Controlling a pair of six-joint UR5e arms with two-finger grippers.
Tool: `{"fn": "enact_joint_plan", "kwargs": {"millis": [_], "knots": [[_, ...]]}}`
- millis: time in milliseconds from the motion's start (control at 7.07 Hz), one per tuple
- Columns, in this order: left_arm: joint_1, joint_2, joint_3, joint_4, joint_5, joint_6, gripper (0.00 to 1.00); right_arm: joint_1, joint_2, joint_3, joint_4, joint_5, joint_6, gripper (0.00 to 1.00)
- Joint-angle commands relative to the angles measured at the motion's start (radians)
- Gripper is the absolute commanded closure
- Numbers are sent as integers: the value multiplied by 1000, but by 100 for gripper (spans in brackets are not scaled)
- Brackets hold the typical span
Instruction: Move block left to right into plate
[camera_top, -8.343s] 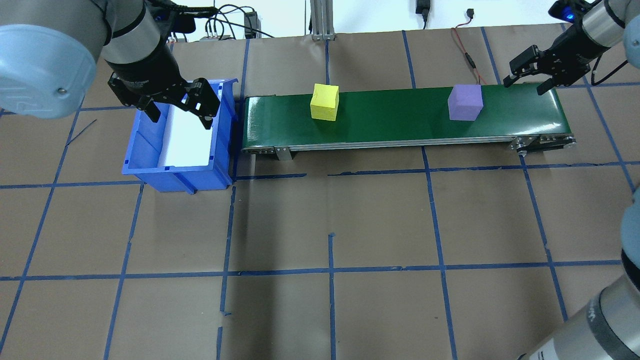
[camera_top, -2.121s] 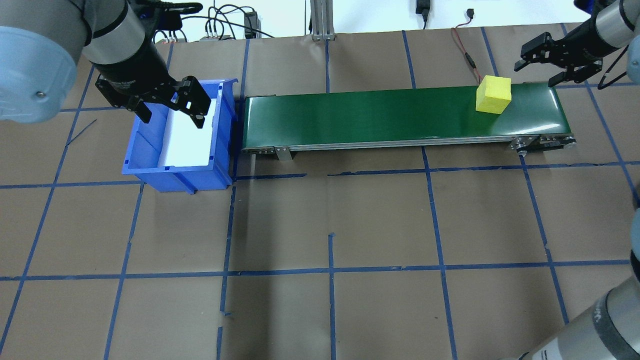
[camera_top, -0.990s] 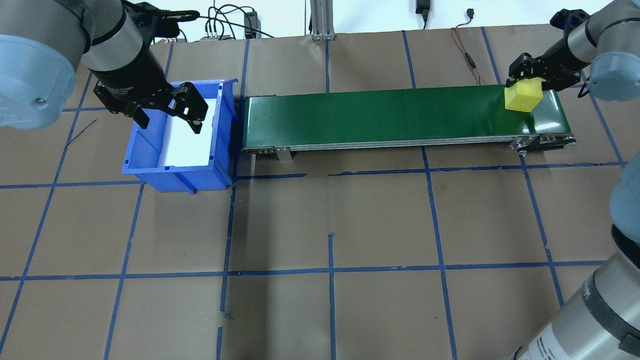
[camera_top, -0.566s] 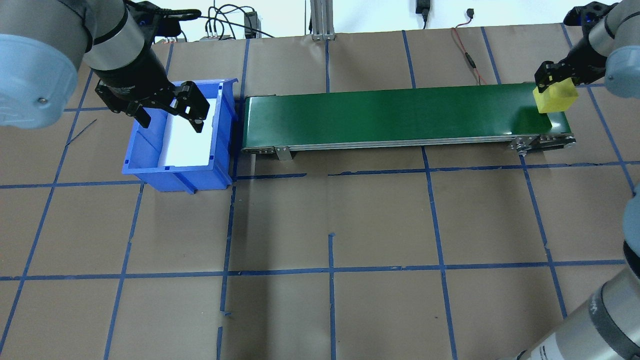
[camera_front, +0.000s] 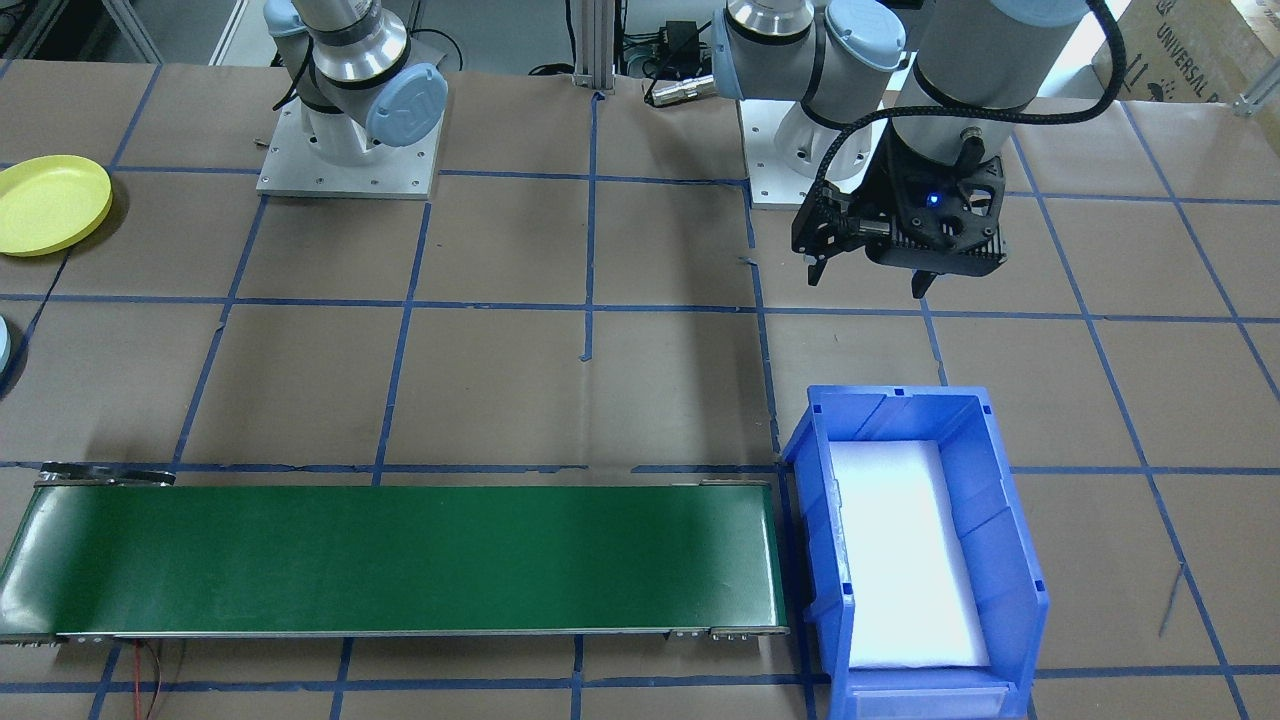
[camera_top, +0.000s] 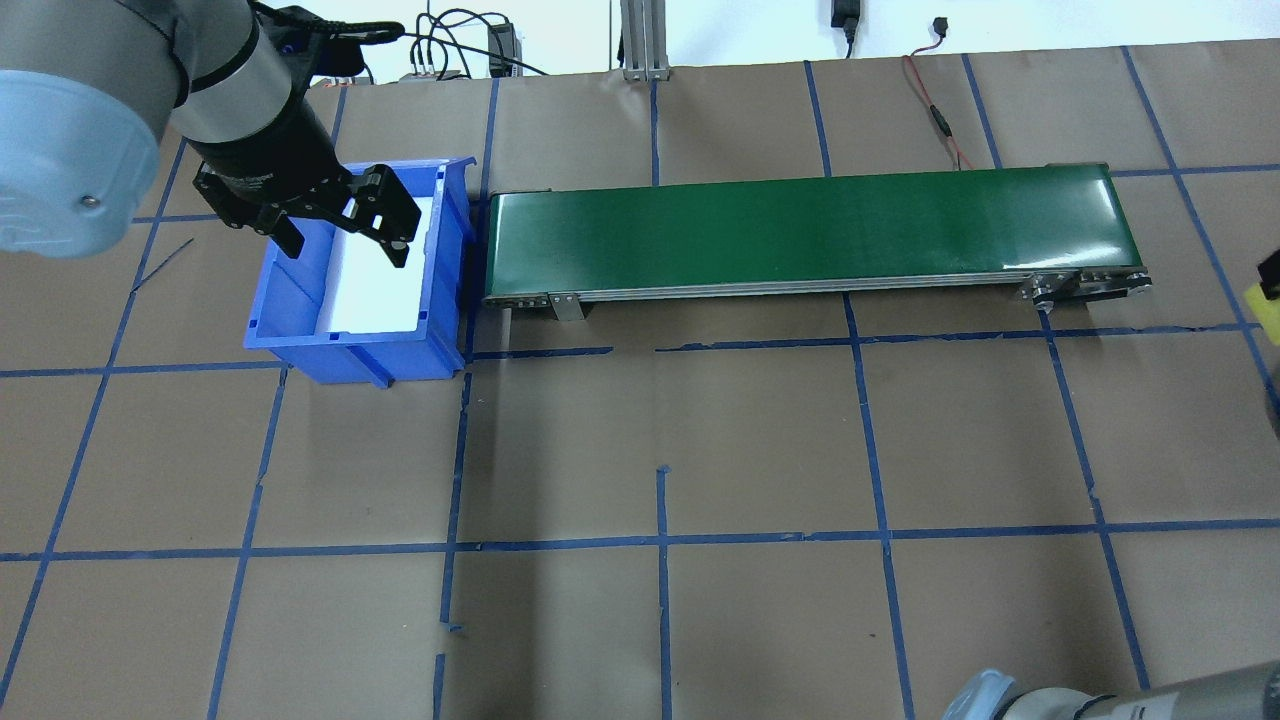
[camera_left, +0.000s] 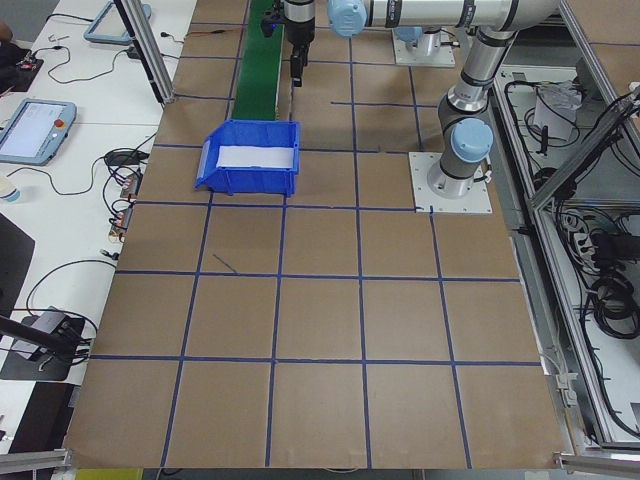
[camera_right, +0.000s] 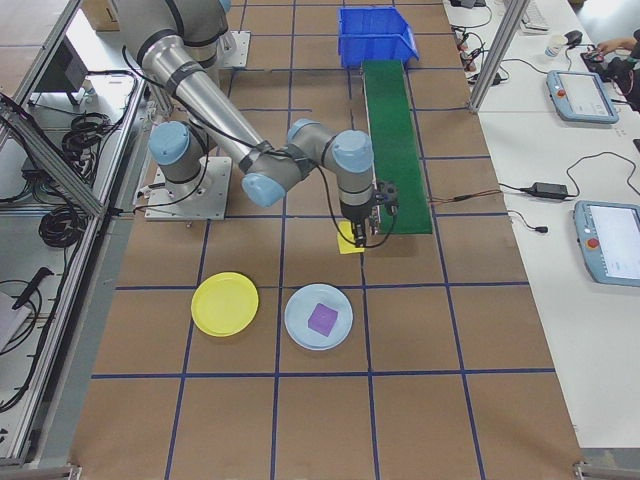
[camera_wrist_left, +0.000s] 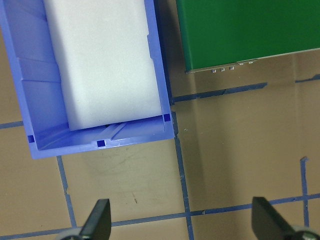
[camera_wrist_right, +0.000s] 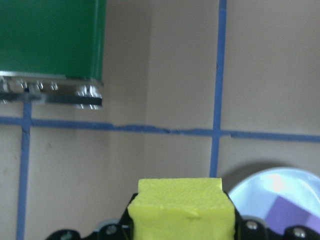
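My right gripper (camera_right: 360, 236) is shut on a yellow block (camera_wrist_right: 180, 202), held above the table just past the green conveyor's (camera_top: 800, 222) right end. In the overhead view only a sliver of the block (camera_top: 1268, 306) shows at the right edge. The yellow plate (camera_right: 225, 303) lies on the table nearer the robot's base, apart from the block, and it also shows in the front view as the plate (camera_front: 50, 203). My left gripper (camera_top: 340, 222) hangs open and empty above the table beside the blue bin (camera_top: 290, 310).
A light blue plate (camera_right: 300, 318) holding a purple block (camera_right: 321, 319) lies beside the yellow plate, and its rim (camera_wrist_right: 260, 187) shows just ahead of the held block. The conveyor belt carries nothing. The bin has a white liner (camera_front: 895, 560).
My right gripper closed on the yellow block at the belt's right end, lifted it off and carried it out past the overhead view's right edge. The left arm barely moved.
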Motion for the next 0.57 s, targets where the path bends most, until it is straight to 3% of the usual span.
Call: {"fn": "enact_joint_plan", "kwargs": {"millis": [0,424], "knots": [[0,-2,0,0,-1,0,0,-255,-85,167,-1,1,-238,76],[-3,-2,1,0,-1,-2,0,-561,-85,254,52,-2,-360,76]]}}
